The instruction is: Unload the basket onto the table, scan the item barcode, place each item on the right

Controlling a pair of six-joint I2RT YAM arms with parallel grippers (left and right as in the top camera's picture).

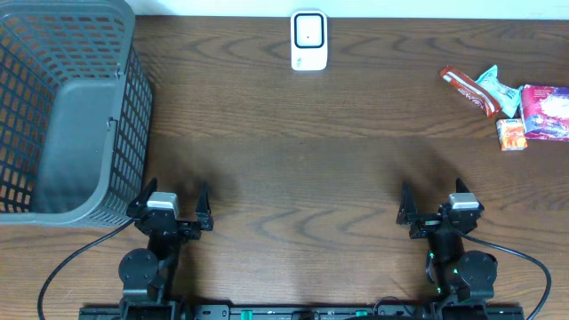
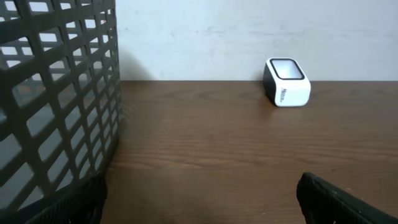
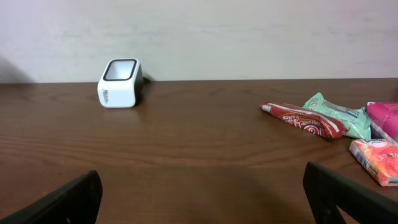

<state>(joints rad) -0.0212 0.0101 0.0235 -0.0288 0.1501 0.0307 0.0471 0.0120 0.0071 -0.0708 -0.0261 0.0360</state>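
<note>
A white barcode scanner (image 1: 308, 40) stands at the back middle of the table, also seen in the left wrist view (image 2: 287, 82) and the right wrist view (image 3: 120, 83). Packaged items lie at the far right: a red wrapper (image 1: 467, 89) (image 3: 301, 120), a teal packet (image 1: 495, 87) (image 3: 336, 112), a pink pack (image 1: 547, 111) (image 3: 385, 117) and a small orange box (image 1: 511, 134) (image 3: 376, 160). My left gripper (image 1: 176, 189) (image 2: 201, 196) and right gripper (image 1: 432, 188) (image 3: 202, 190) sit at the front edge, both open and empty, far from the items.
A large grey mesh basket (image 1: 133, 133) fills the left side, its wall (image 2: 56, 93) close beside my left gripper. Bare brown wood lies between the grippers and the scanner. A pale wall rises behind the table.
</note>
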